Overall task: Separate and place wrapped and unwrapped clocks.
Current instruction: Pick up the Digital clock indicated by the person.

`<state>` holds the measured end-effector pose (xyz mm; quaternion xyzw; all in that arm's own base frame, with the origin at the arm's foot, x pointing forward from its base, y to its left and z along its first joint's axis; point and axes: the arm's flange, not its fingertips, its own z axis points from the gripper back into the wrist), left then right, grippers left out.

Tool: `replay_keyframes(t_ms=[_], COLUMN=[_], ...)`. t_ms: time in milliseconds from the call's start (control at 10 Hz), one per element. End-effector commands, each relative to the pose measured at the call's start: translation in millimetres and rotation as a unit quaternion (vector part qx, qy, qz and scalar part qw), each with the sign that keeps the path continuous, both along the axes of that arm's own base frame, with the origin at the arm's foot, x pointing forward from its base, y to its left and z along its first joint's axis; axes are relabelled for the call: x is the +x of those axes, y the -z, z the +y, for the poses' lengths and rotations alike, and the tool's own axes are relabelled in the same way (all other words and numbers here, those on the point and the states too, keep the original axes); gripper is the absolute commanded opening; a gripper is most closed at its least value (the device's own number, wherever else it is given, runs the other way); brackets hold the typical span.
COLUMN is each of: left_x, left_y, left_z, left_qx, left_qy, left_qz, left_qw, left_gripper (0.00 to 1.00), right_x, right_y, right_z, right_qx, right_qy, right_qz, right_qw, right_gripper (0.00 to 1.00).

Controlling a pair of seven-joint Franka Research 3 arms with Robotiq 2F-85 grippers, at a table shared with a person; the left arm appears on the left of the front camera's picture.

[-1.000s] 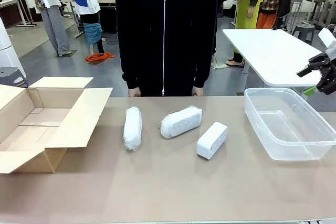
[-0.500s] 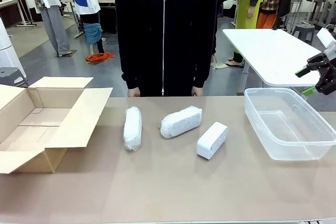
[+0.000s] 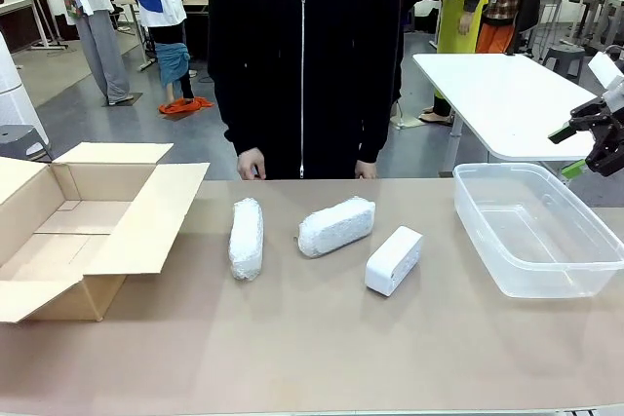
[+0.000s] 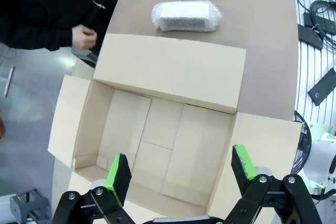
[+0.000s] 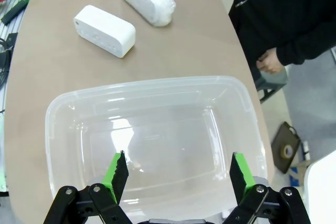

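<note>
Lying between box (image 3: pixel 136 231) and tub (image 3: pixel 475 229): wrapped clocks (image 3: pixel 246 238) (image 3: pixel 335 226), bare clock (image 3: pixel 394 260).

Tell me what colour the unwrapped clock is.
The unwrapped clock is plain glossy white, clearest in the right wrist view.

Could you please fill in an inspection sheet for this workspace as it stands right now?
Surface: brown table, flat and dry.
Job's things: left bundle, middle bundle and bare clock lie in a row mid-table, apart from each other. The open box at the robot's left and the clear tub at its right are both empty.
Clutter: nothing seen.
Grippers: left gripper open above the box; right gripper open above the tub; both fingers pairs hold nothing.
Cables: black cables off the table's edge.
Surroundings: person in black at the far side, hands at the edge; white table behind.
</note>
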<state>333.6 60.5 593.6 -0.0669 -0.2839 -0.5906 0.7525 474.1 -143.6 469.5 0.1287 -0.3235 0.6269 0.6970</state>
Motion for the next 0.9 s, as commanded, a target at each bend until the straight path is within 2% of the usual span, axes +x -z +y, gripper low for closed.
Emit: replay_keyframes(t_ms=[0,800], left_x=[0.1,0.1], left_y=[1.1,1.1], left_z=[1.2,1.2], left_qx=[-0.001,-0.001], left_qy=[0.005,0.005], left_qz=[0.0,0.0], left_qw=[1.0,1.0], left_gripper=[1.0,1.0], right_x=[0.5,0.5], right_y=[1.7,1.7], right_z=[0.2,0.2], right_qx=[0.0,0.0], right_qy=[0.0,0.0], right_qz=[0.001,0.001], right_qw=[1.0,1.0], right_gripper=[1.0,1.0])
